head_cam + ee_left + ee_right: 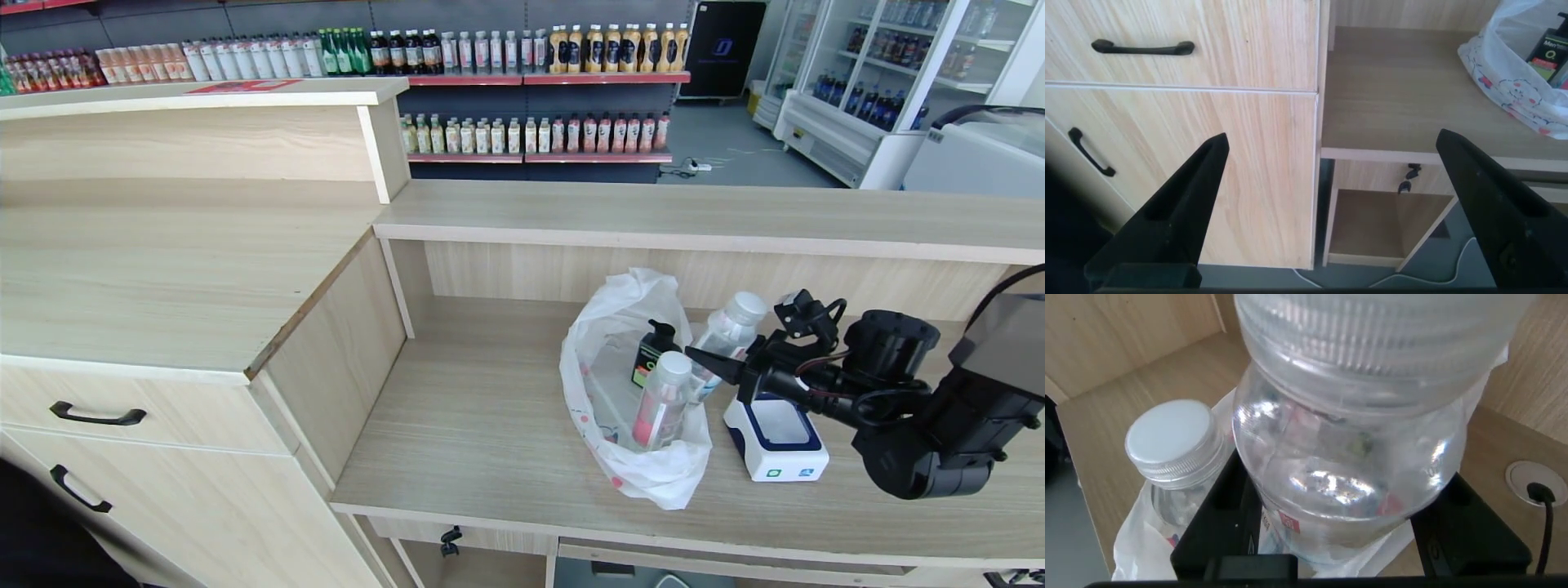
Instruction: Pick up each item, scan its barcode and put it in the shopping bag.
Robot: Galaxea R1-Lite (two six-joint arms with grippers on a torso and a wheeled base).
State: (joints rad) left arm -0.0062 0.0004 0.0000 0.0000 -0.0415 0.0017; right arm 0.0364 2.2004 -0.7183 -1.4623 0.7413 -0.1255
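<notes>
Clear bottle sits gripped in my right end effector, cap up, just left of the scanner; the shopping bag gapes just to its left. My left end effector hangs open, well apart.

Pump bottle, capped bottle in shopping bag on counter; scanner just right; third bottle perhaps between

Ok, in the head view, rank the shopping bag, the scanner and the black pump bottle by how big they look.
1. shopping bag, clearly the largest.
2. scanner, mid-sized, its top partly covered by the arm.
3. black pump bottle, the smallest, though part of it is hidden inside the bag.
</notes>
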